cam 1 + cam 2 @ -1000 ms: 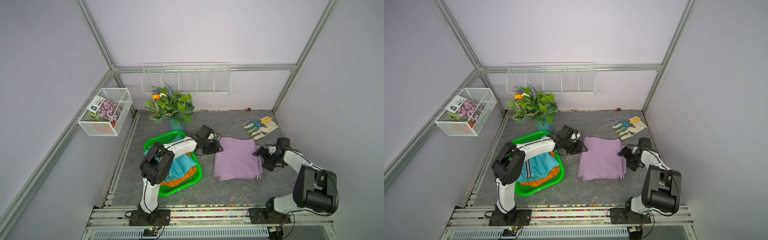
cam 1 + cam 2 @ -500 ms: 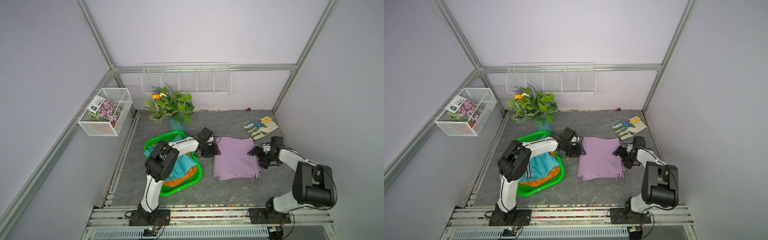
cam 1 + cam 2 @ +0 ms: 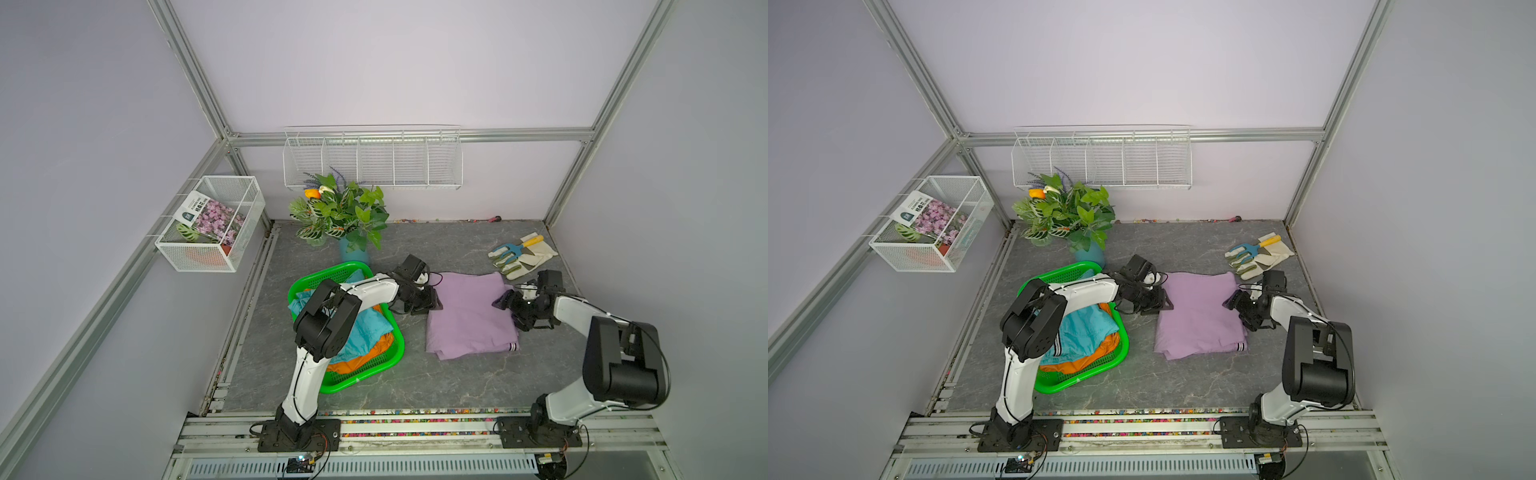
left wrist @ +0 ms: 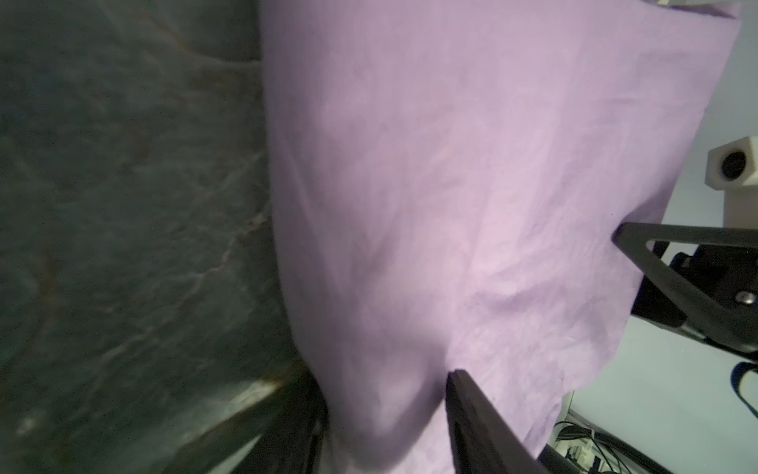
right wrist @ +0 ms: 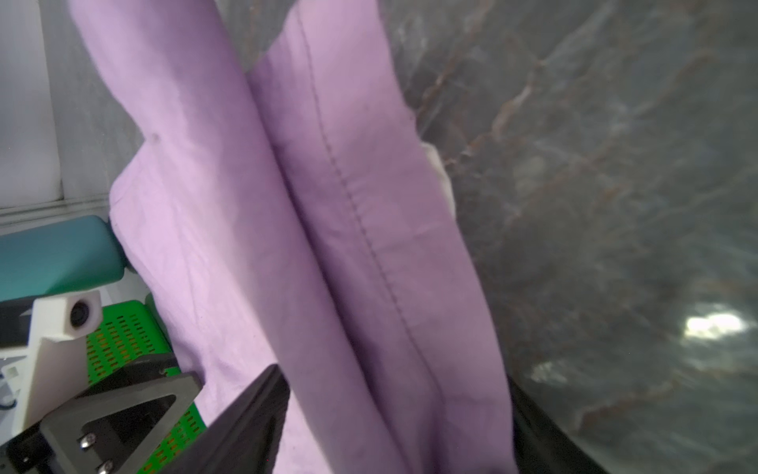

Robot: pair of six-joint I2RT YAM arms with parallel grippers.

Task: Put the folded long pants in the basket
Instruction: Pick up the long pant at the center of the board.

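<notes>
The lavender pants lie folded on the grey floor, right of the green basket. Teal pants lie on orange pants inside the basket. My left gripper is at the lavender pants' left edge, with its jaws pressing a bunched fold of cloth. My right gripper is at the opposite edge. Its jaws stand wide around the layered hem of the lavender pants, which fills the gap between them.
A potted plant stands behind the basket. Pale gloves with a small hand rake lie at the back right, close to my right arm. A white wire box hangs on the left wall and a wire rack on the back wall.
My left gripper has lowered and my right has moved inward, onto opposite edges of the lavender pants. Both pairs of jaws have narrowed, the right more than the left.
</notes>
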